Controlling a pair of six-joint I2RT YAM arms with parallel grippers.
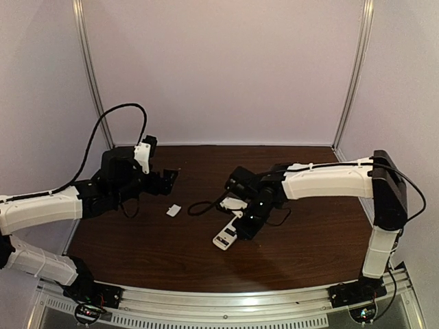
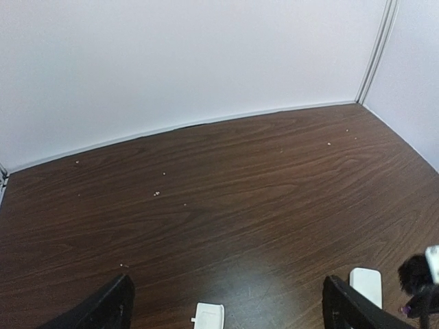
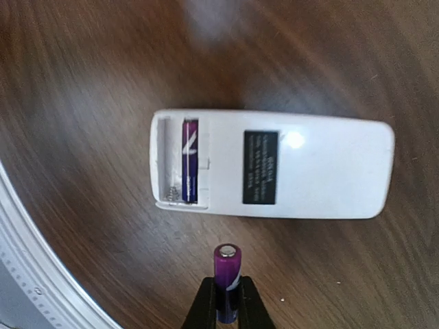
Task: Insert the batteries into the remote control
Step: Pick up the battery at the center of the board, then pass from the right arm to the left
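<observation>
The remote control (image 3: pixel 322 164) lies white face up on the table, its battery recess open at one end. One purple battery (image 3: pixel 190 161) lies in the recess, next to a bare slot with a spring (image 3: pixel 171 193). My right gripper (image 3: pixel 227 295) is shut on the second purple battery (image 3: pixel 227 271) and holds it just beside the remote's long edge. In the top view the remote (image 1: pixel 225 238) lies below the right gripper (image 1: pixel 245 225). My left gripper (image 1: pixel 169 179) hangs open and holds nothing, above and behind the loose white cover piece (image 1: pixel 173 210).
The loose white cover (image 2: pixel 208 317) lies between the left fingers (image 2: pixel 110 308) in the left wrist view. A metal rail (image 3: pixel 20 274) runs along the table's near edge close to the remote. Pale walls enclose the back and sides.
</observation>
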